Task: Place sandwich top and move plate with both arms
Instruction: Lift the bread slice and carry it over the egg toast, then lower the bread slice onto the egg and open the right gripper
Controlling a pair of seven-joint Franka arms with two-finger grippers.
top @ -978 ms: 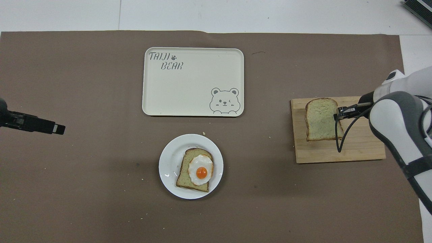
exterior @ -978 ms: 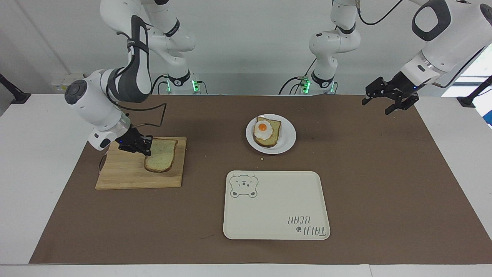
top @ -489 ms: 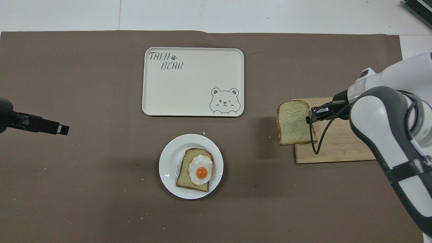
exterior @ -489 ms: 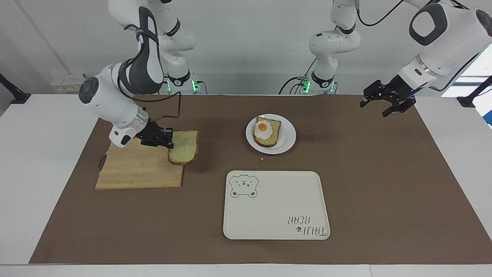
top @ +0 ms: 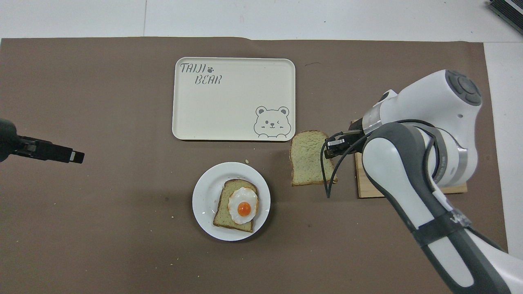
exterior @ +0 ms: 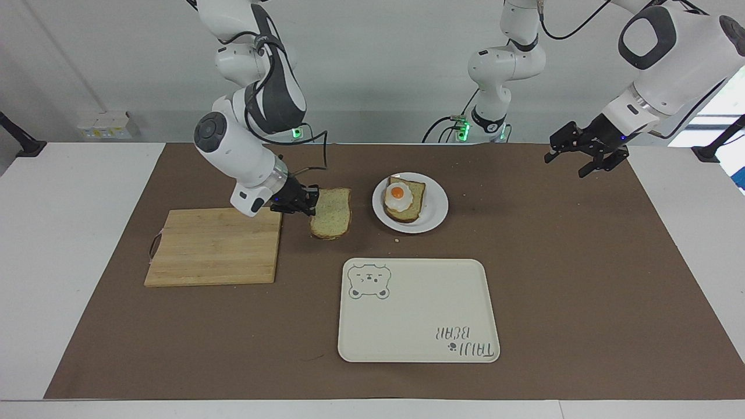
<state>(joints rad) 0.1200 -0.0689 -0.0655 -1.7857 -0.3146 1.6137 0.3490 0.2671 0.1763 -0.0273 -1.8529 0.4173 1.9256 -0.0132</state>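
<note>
Reading "TAIJI BEAR" on cream tray, beside bear drawing

From my remote station I see a white tabletop covered across most of its width by a brown paper mat. A plain pale grey wall rises along the robots' end of it. A white socket strip sits low against that wall. At the left arm's end, bright daylight comes through a window. Lighting is even, shadows soft.
</note>
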